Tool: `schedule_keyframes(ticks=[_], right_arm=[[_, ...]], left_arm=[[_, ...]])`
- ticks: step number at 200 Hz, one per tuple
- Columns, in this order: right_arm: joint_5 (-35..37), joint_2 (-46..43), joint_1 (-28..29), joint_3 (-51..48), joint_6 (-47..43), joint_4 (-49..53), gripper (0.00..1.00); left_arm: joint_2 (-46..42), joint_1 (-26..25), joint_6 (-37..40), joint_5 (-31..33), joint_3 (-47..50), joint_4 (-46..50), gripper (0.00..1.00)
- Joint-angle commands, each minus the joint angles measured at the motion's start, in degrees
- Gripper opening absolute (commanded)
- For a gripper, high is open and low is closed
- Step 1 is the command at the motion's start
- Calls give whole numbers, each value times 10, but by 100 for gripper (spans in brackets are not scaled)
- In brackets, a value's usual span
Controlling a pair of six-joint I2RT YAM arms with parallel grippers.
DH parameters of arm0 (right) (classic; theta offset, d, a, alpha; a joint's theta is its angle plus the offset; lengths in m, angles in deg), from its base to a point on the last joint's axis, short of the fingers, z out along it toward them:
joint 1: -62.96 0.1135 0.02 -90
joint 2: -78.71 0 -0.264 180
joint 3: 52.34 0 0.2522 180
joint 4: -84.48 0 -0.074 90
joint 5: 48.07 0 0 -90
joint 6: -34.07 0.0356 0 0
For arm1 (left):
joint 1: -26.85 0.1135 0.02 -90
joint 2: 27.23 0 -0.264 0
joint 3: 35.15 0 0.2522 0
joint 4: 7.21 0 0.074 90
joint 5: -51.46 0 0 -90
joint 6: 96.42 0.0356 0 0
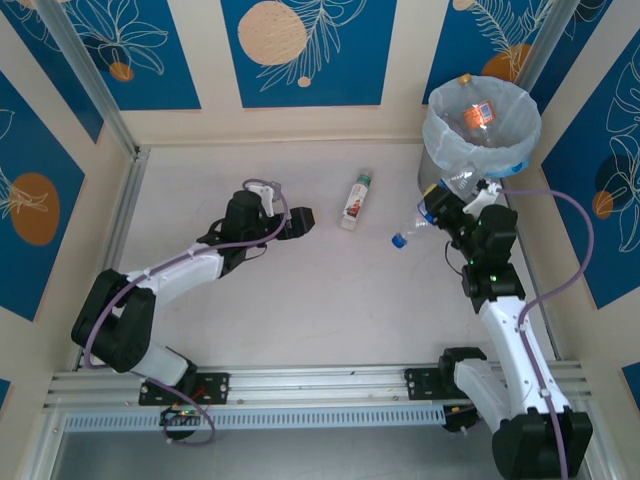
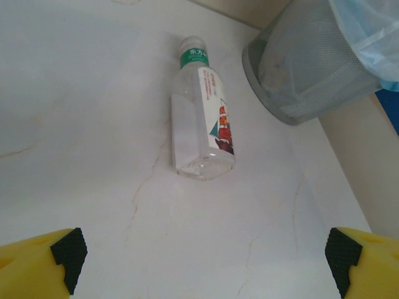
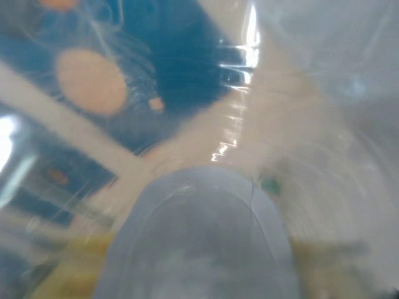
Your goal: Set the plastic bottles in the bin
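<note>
A clear plastic bottle (image 1: 356,199) with a green cap and a white label lies on the table (image 1: 300,300) in the middle. My left gripper (image 1: 297,222) stands open just left of it. In the left wrist view the bottle (image 2: 202,118) lies ahead of the open fingers (image 2: 68,255), base toward me. My right gripper (image 1: 441,212) is shut on a crushed clear bottle (image 1: 425,218) with a blue cap, held beside the bin's near wall. That bottle (image 3: 199,237) sits blurred right against the right wrist camera. The grey bin (image 1: 482,150), lined with a pale-blue bag, holds bottles, one with an orange label (image 1: 480,113).
The bin's mesh wall (image 2: 305,68) rises at the far right of the left wrist view. Blue-and-cream patterned walls (image 1: 300,50) close in the table on three sides. An aluminium rail (image 1: 320,385) runs along the near edge by the arm bases.
</note>
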Motion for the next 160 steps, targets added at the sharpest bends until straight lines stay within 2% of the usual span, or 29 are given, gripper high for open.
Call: schedule_keyframes(ticks=[1,61,135,160], right_arm=[[32,30,3,48,-18,-64,34],[74,130,0,169,-120,-91,34],[102,234,-11,316,-243,-50,33],[122,273,-17,383,-320,-29,33]], left_arm=[[2,-8,-12,12,-9,-17,99],[-12,-11,-13,24,1,-6,99],[-37,-13,-9,42,16,0,99],[-42,-13,-3,44,16,10,99]])
